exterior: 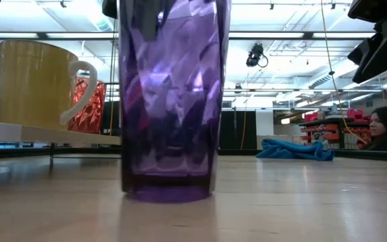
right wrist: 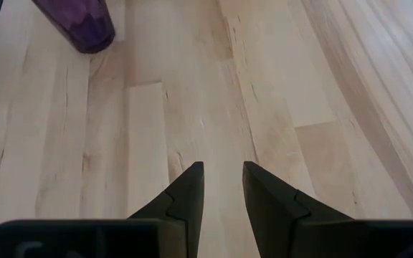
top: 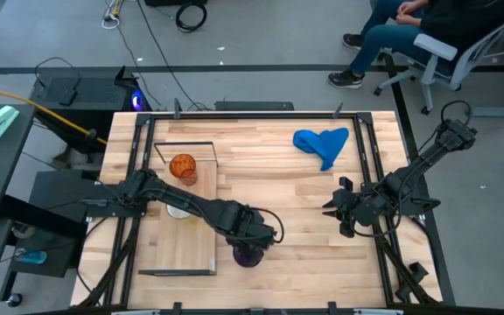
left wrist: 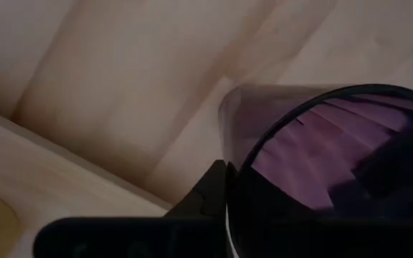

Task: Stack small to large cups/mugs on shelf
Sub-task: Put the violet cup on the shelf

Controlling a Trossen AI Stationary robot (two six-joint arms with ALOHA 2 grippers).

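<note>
Purple cup point(top: 248, 255) stands upright on the plank counter point(top: 304, 201), just off the near right corner of the shelf point(top: 191, 254), with the left pincer point(top: 254, 234) directly over it. In the left wrist view one dark finger point(left wrist: 210, 190) lies against the outside of the cup's rim while the ribbed purple wall fills the space beside it, so the pincer is pinching the purple cup at its rim. From the low view the cup's base sits flat on the wood, close to the camera.

Two more vessels stand on the shelf, a pale board in a thin dark frame at the counter's left side. The orange translucent cup point(top: 183, 166) is near the far edge of the board, and the yellow mug point(top: 178, 210) is just nearer than it, mostly hidden under the left arm in the overhead picture. In the low view the mug point(exterior: 35, 84) shows its handle toward the orange cup point(exterior: 89, 104) behind it.

The right pincer point(top: 338, 208) waits above bare counter at the right side, well apart from the purple cup, its two fingers point(right wrist: 185, 197) spread with a clear gap between them and nothing held. A blue cloth point(top: 322, 144) lies crumpled near the far edge of the counter.
</note>
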